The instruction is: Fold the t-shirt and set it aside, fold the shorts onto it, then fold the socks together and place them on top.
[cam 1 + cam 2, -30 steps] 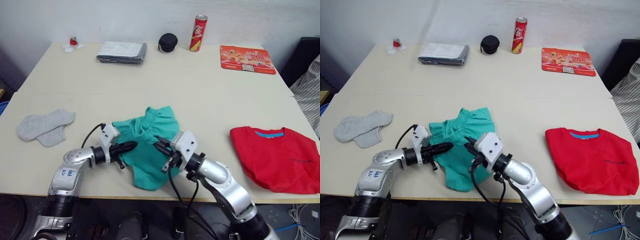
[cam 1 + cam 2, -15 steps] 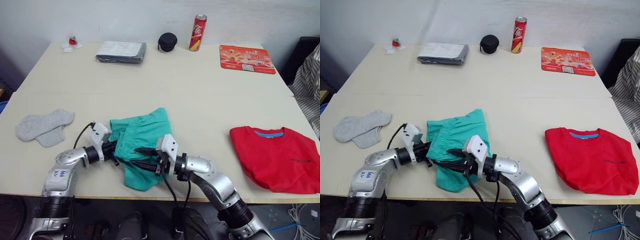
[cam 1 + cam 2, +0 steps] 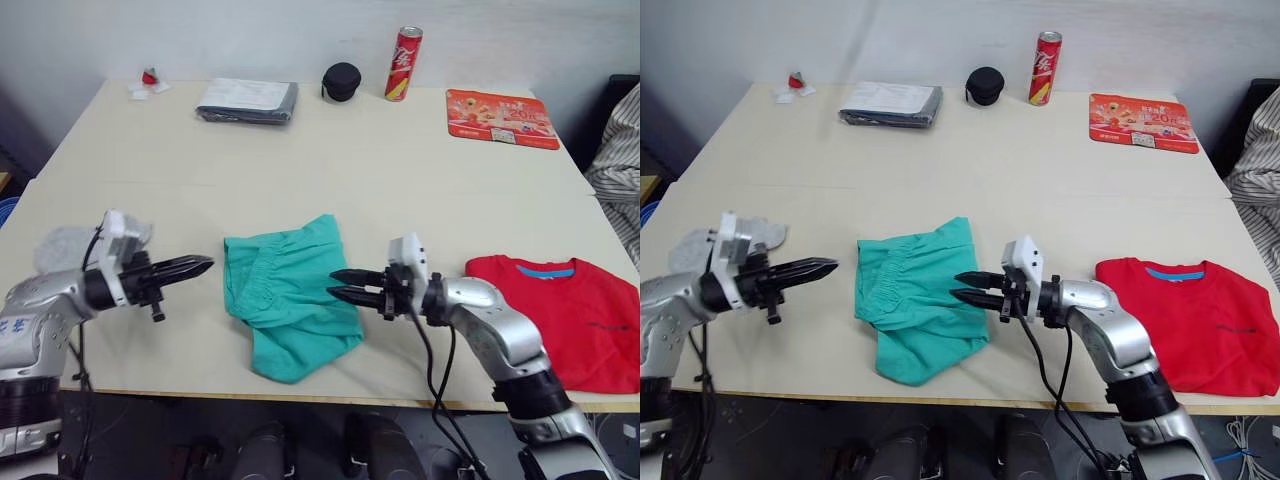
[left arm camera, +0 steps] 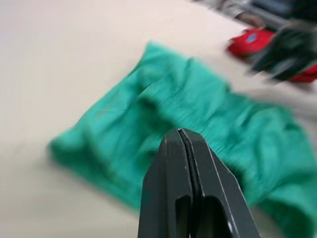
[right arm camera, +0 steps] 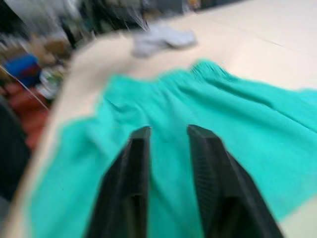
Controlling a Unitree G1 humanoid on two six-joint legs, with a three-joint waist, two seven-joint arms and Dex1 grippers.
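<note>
Loosely bunched, the shorts (image 3: 288, 295) lay on the table (image 3: 380, 170) between both hands. Left of the shorts, clear of the cloth, the left hand (image 3: 205, 264) had its fingers pressed together. The right hand (image 3: 335, 284), fingers slightly apart, reached the shorts' right edge. Right of the shorts lay the t-shirt (image 3: 565, 310); the socks (image 3: 758, 235) lay left.

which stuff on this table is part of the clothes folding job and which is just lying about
Part of the job:
- green shorts, near the front edge
- red t-shirt, folded on the right
- grey socks, behind the left hand

Just lying about:
- folded grey cloth
- black round case
- red can
- red mat
- small red and white bits, far left corner
</note>
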